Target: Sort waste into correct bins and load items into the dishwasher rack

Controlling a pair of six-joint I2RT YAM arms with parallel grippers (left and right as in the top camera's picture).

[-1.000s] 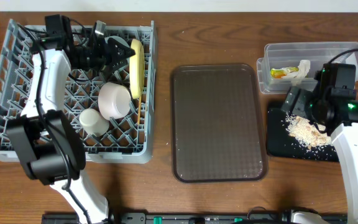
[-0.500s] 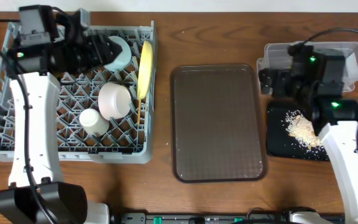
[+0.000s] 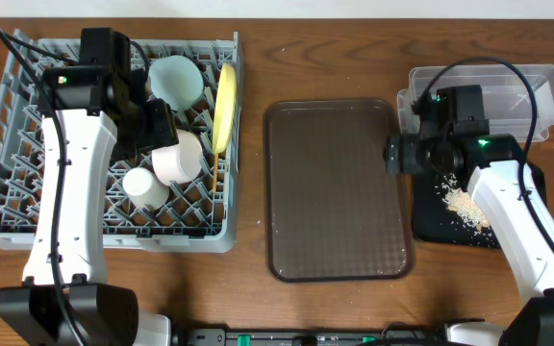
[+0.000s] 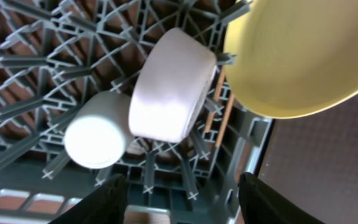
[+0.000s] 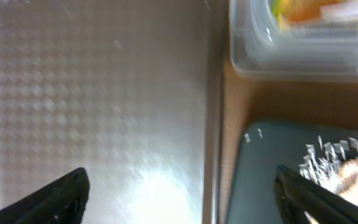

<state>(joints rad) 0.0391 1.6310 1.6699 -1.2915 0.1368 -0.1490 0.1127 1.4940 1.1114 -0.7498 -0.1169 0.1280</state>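
Note:
The grey dishwasher rack [image 3: 8, 207] at the left holds the light blue bowl [image 3: 176, 79], the upright yellow plate [image 3: 224, 106], the white bowl [image 3: 179, 159] and the small white cup [image 3: 145, 187]. My left gripper [image 3: 157, 125] is open and empty above the white bowl [image 4: 169, 93] and cup [image 4: 95, 137]. A thin wooden stick [image 4: 221, 118] shows beside the plate [image 4: 291, 56]. My right gripper [image 3: 397, 154] is open and empty over the gap between the brown tray and the black tray [image 5: 272, 174]. Rice [image 3: 467, 204] lies on the black tray. The clear tub [image 5: 291, 59] holds the wrapper [image 5: 297, 9].
The brown textured serving tray [image 3: 339, 187] lies in the middle of the table, bare. The clear tub [image 3: 537, 82] stands at the back right with the black tray [image 3: 431, 226] just in front of it. My right arm covers part of both.
My left gripper has come off the light blue bowl, which stays in the rack's back, and moved forward over the white bowl. My right gripper moved from the black tray leftwards to the brown tray's edge.

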